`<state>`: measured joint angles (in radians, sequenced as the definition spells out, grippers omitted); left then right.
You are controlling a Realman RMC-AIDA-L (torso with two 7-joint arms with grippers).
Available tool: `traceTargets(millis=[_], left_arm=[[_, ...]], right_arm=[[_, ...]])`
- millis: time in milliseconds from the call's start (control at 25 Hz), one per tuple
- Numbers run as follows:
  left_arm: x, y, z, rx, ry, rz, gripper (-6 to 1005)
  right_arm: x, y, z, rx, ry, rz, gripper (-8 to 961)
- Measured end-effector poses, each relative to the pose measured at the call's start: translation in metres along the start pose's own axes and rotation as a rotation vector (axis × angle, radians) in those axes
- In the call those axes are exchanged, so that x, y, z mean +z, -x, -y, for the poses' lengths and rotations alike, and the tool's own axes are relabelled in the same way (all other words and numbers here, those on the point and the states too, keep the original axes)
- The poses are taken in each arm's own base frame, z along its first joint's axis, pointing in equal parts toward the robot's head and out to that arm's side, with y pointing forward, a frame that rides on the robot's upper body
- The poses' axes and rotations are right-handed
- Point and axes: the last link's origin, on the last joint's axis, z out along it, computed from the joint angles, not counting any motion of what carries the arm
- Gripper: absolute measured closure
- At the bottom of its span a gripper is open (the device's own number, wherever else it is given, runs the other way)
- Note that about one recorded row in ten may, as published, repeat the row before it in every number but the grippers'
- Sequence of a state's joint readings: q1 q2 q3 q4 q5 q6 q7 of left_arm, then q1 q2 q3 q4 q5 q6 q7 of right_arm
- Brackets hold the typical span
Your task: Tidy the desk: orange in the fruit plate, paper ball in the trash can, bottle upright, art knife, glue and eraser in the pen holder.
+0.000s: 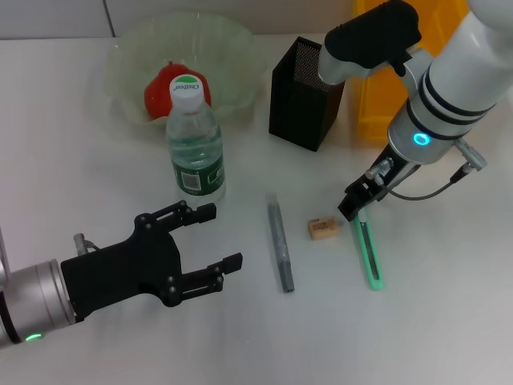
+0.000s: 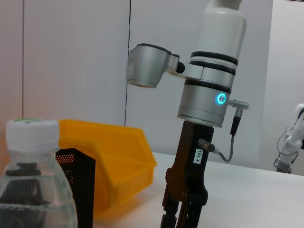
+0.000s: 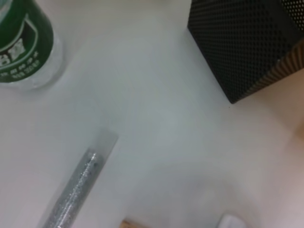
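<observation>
Here you see the black right gripper (image 1: 358, 202) lowered to the white desk (image 1: 449, 321), right at the far end of the green art knife (image 1: 369, 255), which lies flat on the right side. Its fingers are still open, not yet closed around the knife. Just left of the knife lies the small tan eraser block (image 1: 322, 228), and further left the grey glitter glue tube (image 1: 280, 242) lies flat too, pointing near to far.

Your black left gripper (image 1: 200, 245) hovers over the near left part of the desk with its fingers spread apart and nothing between them. Just beyond it, the clear plastic water bottle with the green label and white cap (image 1: 195, 144) stands upright. Behind the bottle, at the far left, the pale translucent fruit plate (image 1: 232, 56) holds the orange-red round fruit (image 1: 160, 90).

The black mesh pen holder (image 1: 304, 95) stands at the far side, right of the plate, and the yellow plastic bin (image 1: 377, 104) is just to the right of it, partly hidden by the right arm.
</observation>
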<state>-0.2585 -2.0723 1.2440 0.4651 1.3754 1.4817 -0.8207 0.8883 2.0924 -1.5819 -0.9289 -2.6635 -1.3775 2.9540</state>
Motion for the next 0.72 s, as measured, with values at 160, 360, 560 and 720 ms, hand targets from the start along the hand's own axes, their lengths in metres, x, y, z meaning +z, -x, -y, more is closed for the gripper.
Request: traceTargets(millis=[160,360,560,720], left_arm=[[0.0001,0.0008,0.0000,-0.002,-0.002,0.003,223],[0.0007,0.0020,0.0006,-0.005,-0.006,0.009,223],[0.0004,0.0024,0.0004,-0.005,-0.006,0.009,223],[0.0006,0.0020,-0.0001,-0.005,-0.003,0.007,223]], right_arm=[[0.0016,0.0006,-0.0005,0.003,0.004,-0.003,360],[0.0018,0.0017,-0.0012,0.001,0.005,-0.002,447],[0.0047,0.0008,-0.0011,0.000,0.002,-0.024,488],[0.0063,0.0002,-0.0029,0.002,0.012,-0.032,522]])
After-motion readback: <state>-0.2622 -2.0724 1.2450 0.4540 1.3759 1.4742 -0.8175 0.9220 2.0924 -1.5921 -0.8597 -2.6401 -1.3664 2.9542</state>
